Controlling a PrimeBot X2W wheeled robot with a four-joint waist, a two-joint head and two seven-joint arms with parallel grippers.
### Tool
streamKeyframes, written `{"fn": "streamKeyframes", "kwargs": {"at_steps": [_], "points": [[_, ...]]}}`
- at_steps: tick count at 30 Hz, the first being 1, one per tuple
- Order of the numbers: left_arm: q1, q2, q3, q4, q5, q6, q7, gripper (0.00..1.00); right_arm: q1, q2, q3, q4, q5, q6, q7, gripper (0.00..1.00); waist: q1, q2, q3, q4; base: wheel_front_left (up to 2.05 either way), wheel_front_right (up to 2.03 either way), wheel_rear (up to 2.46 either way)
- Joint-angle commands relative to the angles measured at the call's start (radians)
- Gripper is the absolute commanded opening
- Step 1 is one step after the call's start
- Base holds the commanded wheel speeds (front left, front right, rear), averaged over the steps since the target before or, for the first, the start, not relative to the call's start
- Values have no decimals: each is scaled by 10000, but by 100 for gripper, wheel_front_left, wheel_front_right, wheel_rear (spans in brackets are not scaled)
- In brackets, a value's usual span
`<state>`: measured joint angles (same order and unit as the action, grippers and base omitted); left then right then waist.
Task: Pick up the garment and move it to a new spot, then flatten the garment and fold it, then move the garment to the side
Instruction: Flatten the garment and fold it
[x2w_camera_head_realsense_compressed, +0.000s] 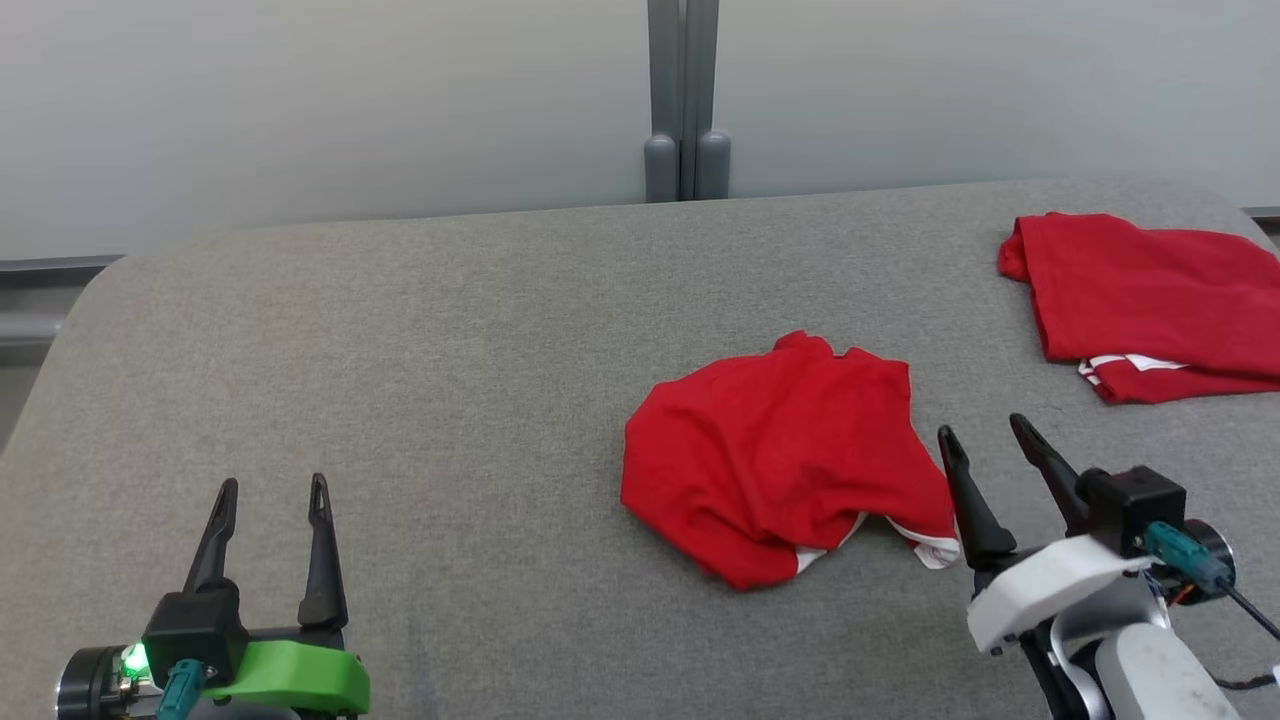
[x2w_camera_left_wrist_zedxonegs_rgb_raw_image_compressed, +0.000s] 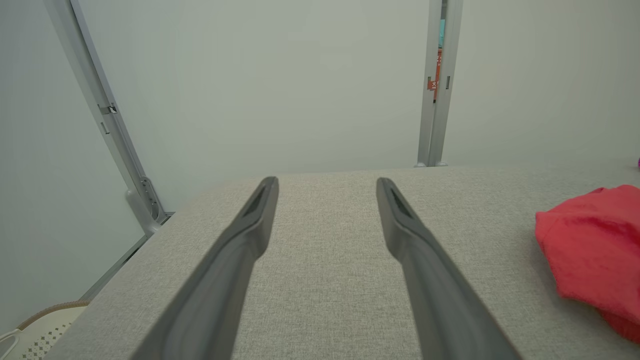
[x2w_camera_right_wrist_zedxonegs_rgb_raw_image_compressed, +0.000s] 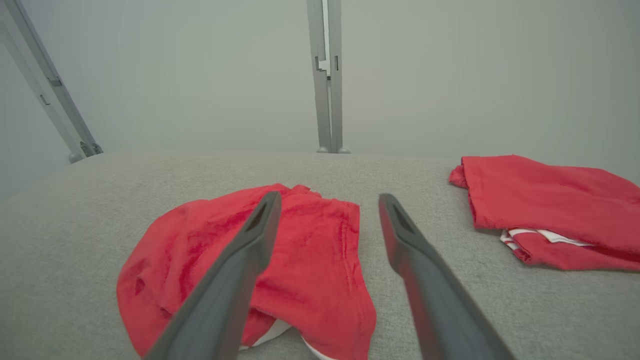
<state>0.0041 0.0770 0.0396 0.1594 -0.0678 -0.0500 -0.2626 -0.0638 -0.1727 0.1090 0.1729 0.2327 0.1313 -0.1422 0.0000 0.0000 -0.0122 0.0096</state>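
- right pincer (x2w_camera_head_realsense_compressed: 982, 428) spread wide, nothing held, well above the grey surface (x2w_camera_head_realsense_compressed: 400, 350)
- left pincer (x2w_camera_head_realsense_compressed: 273, 483) also wide and empty, at lower left of the head view
- risk: right pincer sits at the heap's right edge, so a pinch here may catch only the thin hem with white trim (x2w_camera_head_realsense_compressed: 935, 550); cloth could slip out on the lift
- risk: grabbing several layers at once keeps it balled, harder to flatten
- risk: folded red garment (x2w_camera_head_realsense_compressed: 1150, 300) lies at far right; a wide right-arm swing could brush it
- crumpled red garment (x2w_camera_head_realsense_compressed: 780, 450) lies mid-surface, just left of the right pincer; contact cannot be told
- well apart from the left pincer, off to its right
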Motion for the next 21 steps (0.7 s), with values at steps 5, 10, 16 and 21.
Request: {"fn": "streamKeyframes", "kwargs": {"at_steps": [5,10,16,21], "points": [[-317,-82,-163,-1,93,-27,-25,100,-1125,-320,444,1484,172,-11,-22,100,0,0,323,332,0,0,0],[-495,-137,-295,-18,86,60,-25,100,-1745,-495,680,3161,374,-11,-345,100,0,0,707,611,0,0,0],[-691,-169,-455,-44,157,139,-25,100,-2340,-490,1027,5178,640,-11,-719,100,0,0,1118,834,0,0,0],[-808,-189,-532,-23,170,168,-25,100,-2626,-321,1379,6622,911,-11,-967,100,0,0,1262,931,0,0,0]]}}
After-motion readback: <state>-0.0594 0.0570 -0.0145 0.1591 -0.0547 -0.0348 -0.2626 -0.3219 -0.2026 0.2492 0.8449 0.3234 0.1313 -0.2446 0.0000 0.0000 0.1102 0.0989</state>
